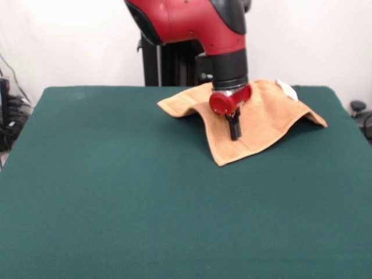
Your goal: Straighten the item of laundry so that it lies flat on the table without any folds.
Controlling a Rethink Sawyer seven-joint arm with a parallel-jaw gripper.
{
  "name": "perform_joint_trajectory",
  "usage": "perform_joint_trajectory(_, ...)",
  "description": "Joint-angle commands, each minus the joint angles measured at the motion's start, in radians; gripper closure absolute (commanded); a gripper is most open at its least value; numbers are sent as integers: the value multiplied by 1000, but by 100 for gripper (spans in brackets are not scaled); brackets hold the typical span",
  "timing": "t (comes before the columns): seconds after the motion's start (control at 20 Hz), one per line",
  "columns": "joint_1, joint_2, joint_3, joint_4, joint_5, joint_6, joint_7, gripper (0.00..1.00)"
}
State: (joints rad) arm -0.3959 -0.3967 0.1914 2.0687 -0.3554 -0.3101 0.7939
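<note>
While the gripper [233, 129] pinches it, the towel [261, 125] tents above the table [116, 192]

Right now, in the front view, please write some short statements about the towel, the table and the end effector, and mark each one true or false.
1. The towel lies fully flat. False: its middle is raised like a tent at the end effector.
2. The table is covered in dark green cloth. True.
3. The towel sits at the table's near edge. False: it is on the far side, near the pedestal.
4. A small white tag shows at the towel's far edge. True.
</note>
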Motion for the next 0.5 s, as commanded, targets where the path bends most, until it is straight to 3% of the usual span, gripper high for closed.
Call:
perform_joint_trajectory(0.05,-32,334,5,-431,56,2,198,100)
perform_joint_trajectory(0.5,-65,381,37,-494,-17,-45,219,100)
